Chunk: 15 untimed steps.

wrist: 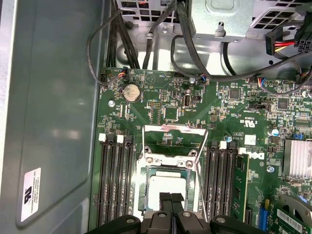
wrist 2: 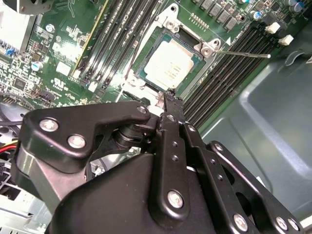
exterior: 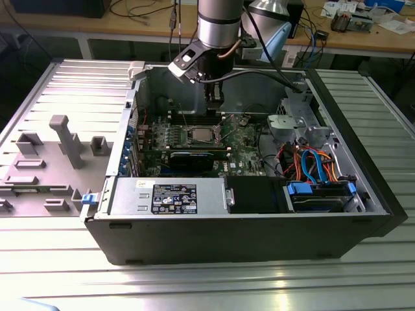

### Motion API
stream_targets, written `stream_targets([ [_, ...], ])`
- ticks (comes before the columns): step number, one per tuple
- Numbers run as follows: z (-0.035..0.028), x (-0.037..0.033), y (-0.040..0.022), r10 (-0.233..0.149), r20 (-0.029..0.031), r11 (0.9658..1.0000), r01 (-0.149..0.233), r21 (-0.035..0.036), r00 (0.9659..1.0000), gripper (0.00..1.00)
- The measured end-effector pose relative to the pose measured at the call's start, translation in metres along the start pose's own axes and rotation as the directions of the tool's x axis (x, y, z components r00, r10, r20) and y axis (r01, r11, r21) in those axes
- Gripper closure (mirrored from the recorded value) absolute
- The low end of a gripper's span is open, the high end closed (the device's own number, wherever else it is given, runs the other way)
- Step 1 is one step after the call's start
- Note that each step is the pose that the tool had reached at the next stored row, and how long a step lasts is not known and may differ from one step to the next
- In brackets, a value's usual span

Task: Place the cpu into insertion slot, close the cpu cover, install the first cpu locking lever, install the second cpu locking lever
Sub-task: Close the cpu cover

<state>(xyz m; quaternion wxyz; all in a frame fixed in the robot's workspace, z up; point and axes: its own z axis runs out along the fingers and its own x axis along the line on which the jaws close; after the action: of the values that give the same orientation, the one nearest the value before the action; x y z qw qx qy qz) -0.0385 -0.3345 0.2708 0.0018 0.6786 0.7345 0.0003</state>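
The cpu (wrist: 165, 187) lies flat in the insertion slot (wrist: 168, 159) on the green board, its silver top (wrist 2: 168, 66) bare. The cpu cover (wrist: 174, 128) stands swung up, away from the cpu, at the slot's far edge from the fingertips. A thin locking lever (wrist 2: 243, 53) sticks out sideways, unlatched. My gripper (wrist: 170, 198) hovers just above the cpu's near edge, shut with nothing between its fingers. In the exterior view the gripper (exterior: 214, 98) hangs over the cpu (exterior: 200, 135) inside the open case.
Long black memory slots (wrist: 115, 180) flank the socket on both sides. A black graphics card (exterior: 192, 157) lies in front of it, with a power supply (exterior: 170, 196) nearer still. Cables (wrist: 146, 44) and a drive cage (exterior: 305, 129) crowd the exterior view's right.
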Motion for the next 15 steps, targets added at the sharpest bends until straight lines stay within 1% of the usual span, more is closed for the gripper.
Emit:
stream_targets([
  [3,0.0001,-0.0003,0.0041,0.000,-0.0002,1.0000,0.000,-0.0001,1.0000,0.89],
  [5,0.0001,-0.0006,0.0080,0.000,-0.0002,1.0000,0.000,-0.0001,1.0000,0.89],
  [8,0.0001,-0.0009,0.0116,0.000,-0.0002,1.0000,0.000,-0.0001,1.0000,0.89],
  [15,0.0001,-0.0011,0.0144,0.000,-0.0002,1.0000,0.000,-0.0001,1.0000,0.89],
])
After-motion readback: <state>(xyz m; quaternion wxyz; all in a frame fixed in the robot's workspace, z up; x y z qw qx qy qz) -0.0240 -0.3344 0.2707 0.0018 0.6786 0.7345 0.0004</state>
